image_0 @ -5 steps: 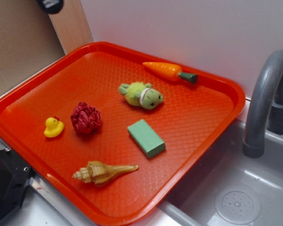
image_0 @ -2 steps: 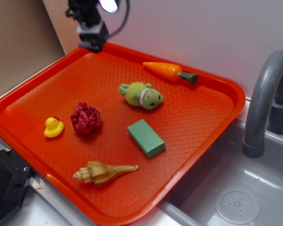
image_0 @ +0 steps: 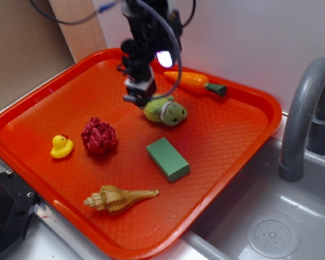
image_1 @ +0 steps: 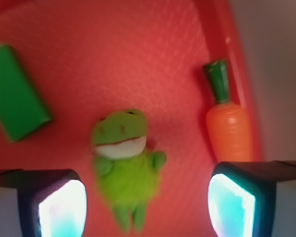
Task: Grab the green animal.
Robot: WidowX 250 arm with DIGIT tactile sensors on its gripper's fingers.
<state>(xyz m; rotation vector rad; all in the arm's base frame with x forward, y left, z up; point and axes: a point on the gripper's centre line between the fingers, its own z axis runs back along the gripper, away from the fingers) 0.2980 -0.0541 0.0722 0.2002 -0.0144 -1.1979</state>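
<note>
While the gripper [image_0: 139, 96] hangs over the far side of the red tray [image_0: 235, 154], its jaws are spread wide and grasping nothing; the wrist view shows a lit fingertip [image_1: 63, 207] low on each side with the green animal [image_1: 124, 173] between them.

Green animal: lying on its back on the tray, toward the far edge of the counter, head pointing at the sink-side edge. In the exterior view the jaws cover its hind end; whether they touch it I cannot tell.

Neighbours:
- carrot [image_0: 195, 82] near it, against the tray's far rim, close to one fingertip in the wrist view.
- green block [image_0: 168, 158] toward the near edge, apart from the animal.
- dark red scrunchy ball [image_0: 98, 135], yellow duck [image_0: 61, 146] and shell [image_0: 119, 198] well apart, toward the left and near edges.

Risks, as judged:
- Jaws sit over the legs and rump, not the body's middle. Closing there may pinch only fuzz or a limb, and the plush could slip free on lifting.
- A drift toward the far rim could nudge the carrot or strike the rim.
- Wrist view is blurred, so alignment is uncertain.
</note>
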